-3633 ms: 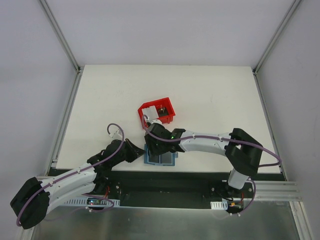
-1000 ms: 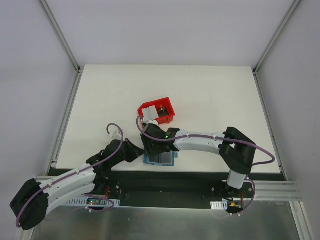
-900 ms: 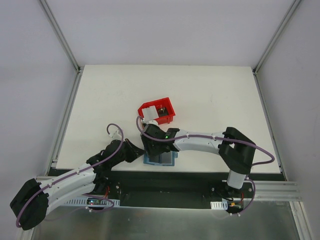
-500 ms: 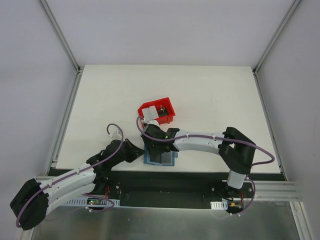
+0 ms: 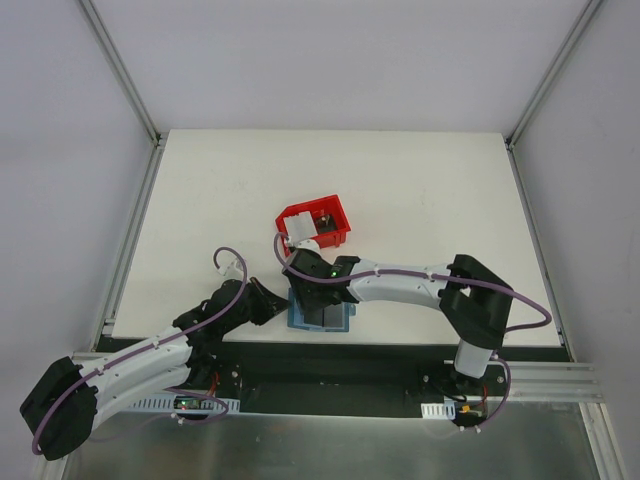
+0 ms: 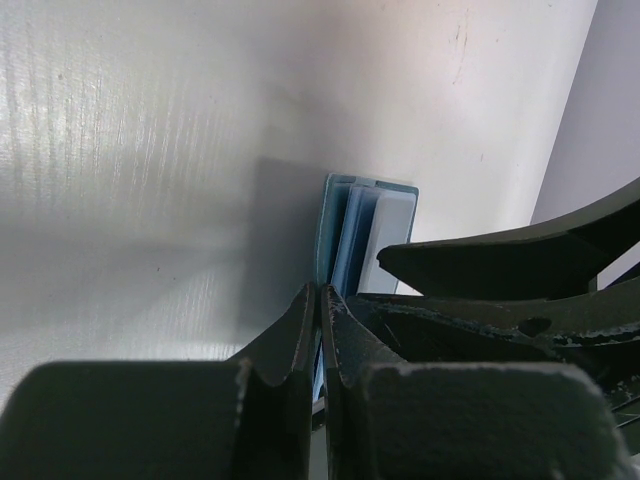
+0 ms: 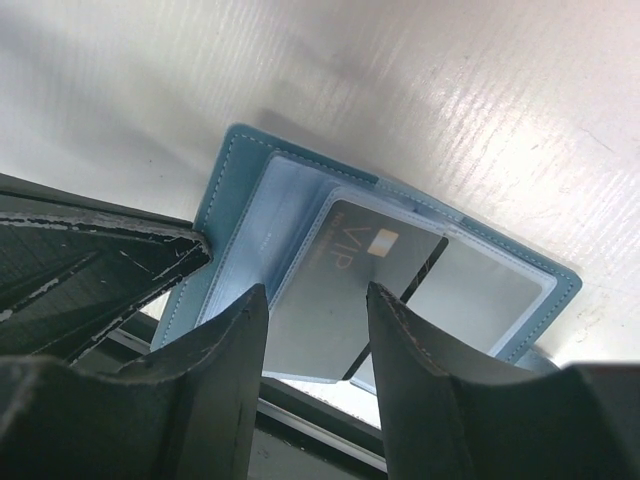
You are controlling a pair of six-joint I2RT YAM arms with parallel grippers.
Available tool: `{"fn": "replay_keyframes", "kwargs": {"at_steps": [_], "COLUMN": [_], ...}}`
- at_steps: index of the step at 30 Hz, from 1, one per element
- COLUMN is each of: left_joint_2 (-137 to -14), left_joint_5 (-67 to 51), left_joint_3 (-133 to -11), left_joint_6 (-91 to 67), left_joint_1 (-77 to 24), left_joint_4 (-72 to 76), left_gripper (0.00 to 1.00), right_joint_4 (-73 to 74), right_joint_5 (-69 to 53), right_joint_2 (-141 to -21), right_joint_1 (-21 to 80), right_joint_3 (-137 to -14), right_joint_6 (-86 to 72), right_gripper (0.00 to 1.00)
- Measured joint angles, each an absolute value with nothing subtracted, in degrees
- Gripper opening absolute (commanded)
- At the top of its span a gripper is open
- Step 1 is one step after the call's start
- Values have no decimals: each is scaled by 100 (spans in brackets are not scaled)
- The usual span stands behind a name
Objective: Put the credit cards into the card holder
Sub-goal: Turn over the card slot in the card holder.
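The teal card holder (image 5: pixel 322 316) lies spread open at the table's near edge, its pockets facing up in the right wrist view (image 7: pixel 250 215). A dark grey credit card (image 7: pixel 345 295) marked VIP lies partly inside a clear pocket and sticks out toward the near edge. My right gripper (image 7: pixel 315 292) hangs open just above this card, one finger on each side, and it also shows in the top view (image 5: pixel 308 290). My left gripper (image 6: pixel 320 300) is shut on the holder's left edge (image 6: pixel 345 225). In the top view the left gripper (image 5: pixel 278 304) sits at the holder's left side.
A red plastic bin (image 5: pixel 336 213) stands just behind the card holder, with pale cards (image 5: pixel 305 229) in it. The black base rail (image 5: pixel 330 360) runs right below the table's near edge. The two grippers are close together over the holder.
My right gripper has shifted slightly left and lower over the card holder. The left arm and the holder have not moved.
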State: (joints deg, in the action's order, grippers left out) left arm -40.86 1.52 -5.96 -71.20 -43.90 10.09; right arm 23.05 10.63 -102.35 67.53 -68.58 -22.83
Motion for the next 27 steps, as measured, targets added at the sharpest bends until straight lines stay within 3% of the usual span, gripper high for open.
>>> {"fn": "replay_keyframes", "kwargs": {"at_steps": [14, 17, 27], "left_joint_2": [-4132, -4141, -4154], "left_joint_5": [152, 154, 154], "left_joint_3": [-596, -596, -596], "left_joint_6": [-7118, -7118, -7118], "left_joint_1": [-4390, -4390, -4390], "left_joint_4": [1011, 1011, 1011], "left_gripper": [0, 0, 0], "right_joint_4": [2477, 2480, 2668], "right_joint_5": [1236, 1240, 1345], "right_joint_2": [-10027, -10014, -9913], "right_joint_1": [6761, 6761, 6781], "right_joint_3": [-6858, -6858, -6858], "right_joint_6": [-2241, -2239, -2220], "right_gripper": [45, 40, 42]}}
